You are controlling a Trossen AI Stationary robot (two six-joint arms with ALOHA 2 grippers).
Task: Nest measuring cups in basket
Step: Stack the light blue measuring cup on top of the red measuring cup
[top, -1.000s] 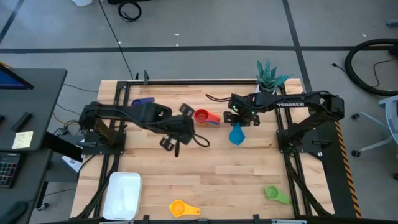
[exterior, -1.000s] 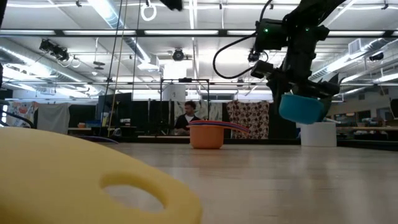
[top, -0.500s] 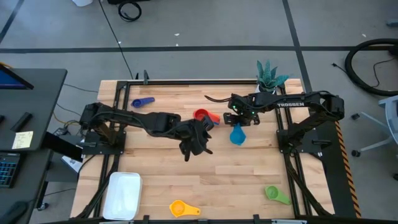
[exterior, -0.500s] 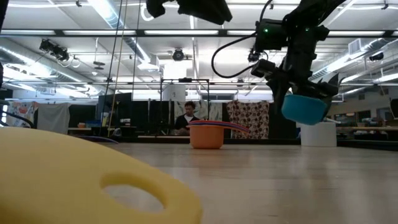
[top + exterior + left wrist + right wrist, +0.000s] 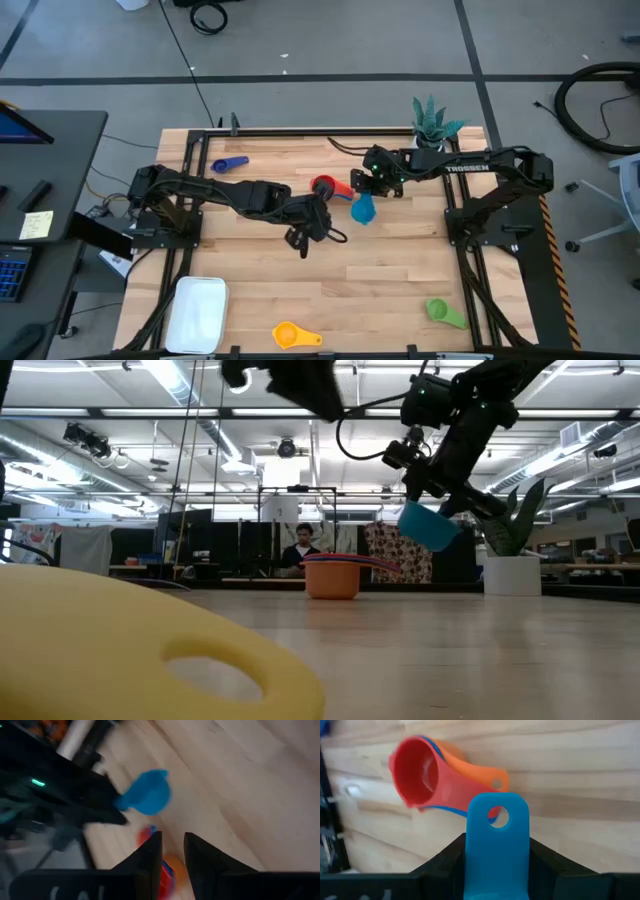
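- High view: Measuring cups lie scattered across the table (image 5: 400,270). A red-and-orange nested stack (image 5: 326,187) sits near centre, a dark blue cup (image 5: 229,164) at about 10 o'clock from it, a green cup (image 5: 444,313) at 4 o'clock, and a yellow cup (image 5: 293,335) at 6 o'clock. The white basket (image 5: 197,313) at 7 o'clock holds no cups, so the job reads as barely begun: some nesting done, every cup yet to reach the tray. The right gripper (image 5: 365,189) carries a light blue cup (image 5: 362,209) just beside the stack, at its 3 o'clock. The left gripper (image 5: 305,232) hovers near the stack's 7 o'clock.
- Low view: The light blue cup (image 5: 428,525) hangs tilted in the air, above the stack (image 5: 333,575) and off to its 2 o'clock. A yellow cup (image 5: 150,650) fills the foreground. A person (image 5: 302,548) sits in the room beyond.
- Left wrist view: The left gripper's fingers (image 5: 150,857) stand slightly apart with nothing between them.
- Right wrist view: The right gripper's fingers (image 5: 440,865) are clamped on the flat handle of the light blue cup (image 5: 497,837), the red cup (image 5: 417,772) lying ahead on the wood.
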